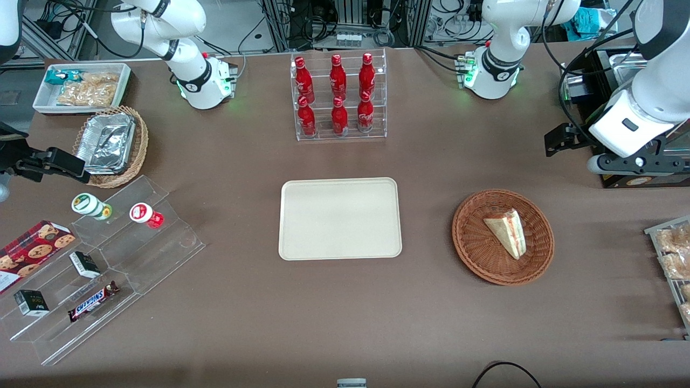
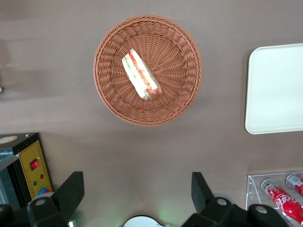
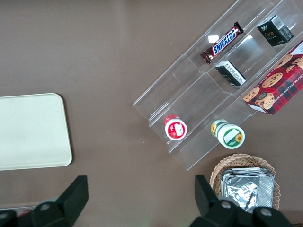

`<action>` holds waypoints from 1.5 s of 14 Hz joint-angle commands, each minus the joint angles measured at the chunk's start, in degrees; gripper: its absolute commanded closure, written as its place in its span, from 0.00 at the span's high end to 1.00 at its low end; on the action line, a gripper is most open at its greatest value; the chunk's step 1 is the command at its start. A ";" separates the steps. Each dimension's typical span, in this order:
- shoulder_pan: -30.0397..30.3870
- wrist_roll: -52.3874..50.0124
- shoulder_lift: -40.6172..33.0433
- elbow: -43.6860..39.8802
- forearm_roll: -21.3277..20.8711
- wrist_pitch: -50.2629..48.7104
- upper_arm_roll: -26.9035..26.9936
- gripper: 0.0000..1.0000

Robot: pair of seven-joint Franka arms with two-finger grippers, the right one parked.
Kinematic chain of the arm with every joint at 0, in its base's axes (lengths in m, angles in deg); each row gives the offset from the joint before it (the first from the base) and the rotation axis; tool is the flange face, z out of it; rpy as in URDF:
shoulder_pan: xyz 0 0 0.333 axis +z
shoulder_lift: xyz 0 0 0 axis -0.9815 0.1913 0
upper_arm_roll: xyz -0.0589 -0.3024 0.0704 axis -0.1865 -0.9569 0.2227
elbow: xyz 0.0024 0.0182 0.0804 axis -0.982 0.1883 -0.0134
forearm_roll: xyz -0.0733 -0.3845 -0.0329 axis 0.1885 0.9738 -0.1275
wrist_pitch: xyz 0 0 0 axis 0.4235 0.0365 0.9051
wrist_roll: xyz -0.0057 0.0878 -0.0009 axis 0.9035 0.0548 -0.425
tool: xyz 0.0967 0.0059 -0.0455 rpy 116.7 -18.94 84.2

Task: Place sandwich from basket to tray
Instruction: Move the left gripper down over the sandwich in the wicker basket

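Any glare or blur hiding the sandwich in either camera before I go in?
Front view: even light, sandwich sharp in the basket. Left wrist view: slightly soft, filling layers readable, no glare; the open pincer hangs above bare table, casting no shadow on the basket. Tray matte, unglared.

A brown table carries everything. The cream tray lies flat near its middle, and the reddish-brown basket sits apart from it toward the working arm's end. Farther from the front camera than the tray stands a clear rack of red bottles. Toward the parked arm's end lie a stepped clear display stand, a tan wicker basket with foil containers, a white bin of snacks and a cookie box. The gripper hangs above the table near its working arm's end, fingers spread wide, clear of the basket
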 commanded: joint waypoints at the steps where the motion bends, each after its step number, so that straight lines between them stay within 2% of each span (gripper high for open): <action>1: -0.19 1.67 0.21 -0.44 -0.91 0.04 0.15 1.00; 6: 0.33 1.50 0.47 6.66 -0.73 5.03 0.33 1.00; 14: 0.60 -1.21 1.26 28.55 -1.00 34.90 0.68 1.00; 17: 0.60 -10.77 3.01 34.01 -0.91 45.54 0.68 1.00; 21: 0.51 -29.47 7.67 34.02 -0.91 51.00 0.68 1.00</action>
